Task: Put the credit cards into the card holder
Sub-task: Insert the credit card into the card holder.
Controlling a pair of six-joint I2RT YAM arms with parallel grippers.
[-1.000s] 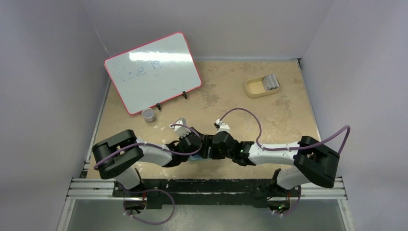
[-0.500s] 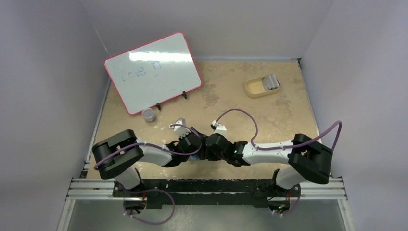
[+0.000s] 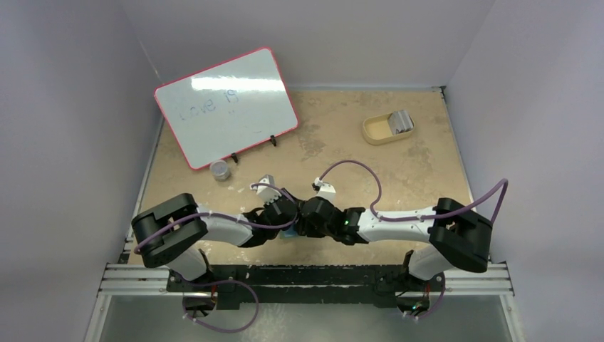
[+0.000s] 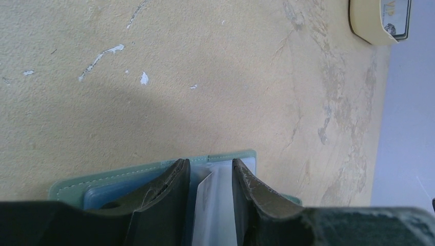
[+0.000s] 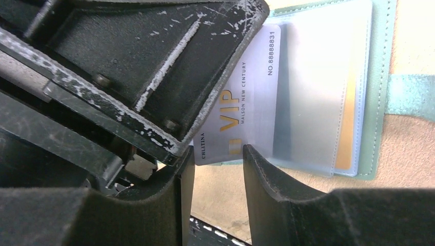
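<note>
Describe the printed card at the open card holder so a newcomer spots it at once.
In the middle of the near edge of the tan table lies an open grey-green folding card holder with clear sleeves. The pale plastic card lies half-uncovered at its left in the right wrist view; unlike the gold card tucked in a sleeve, it shows gold VIP lettering.

top camera looks down from above and behind me; both wrist cameras sit close, sharing the card holder (image 5: pixel 380 102).
</note>
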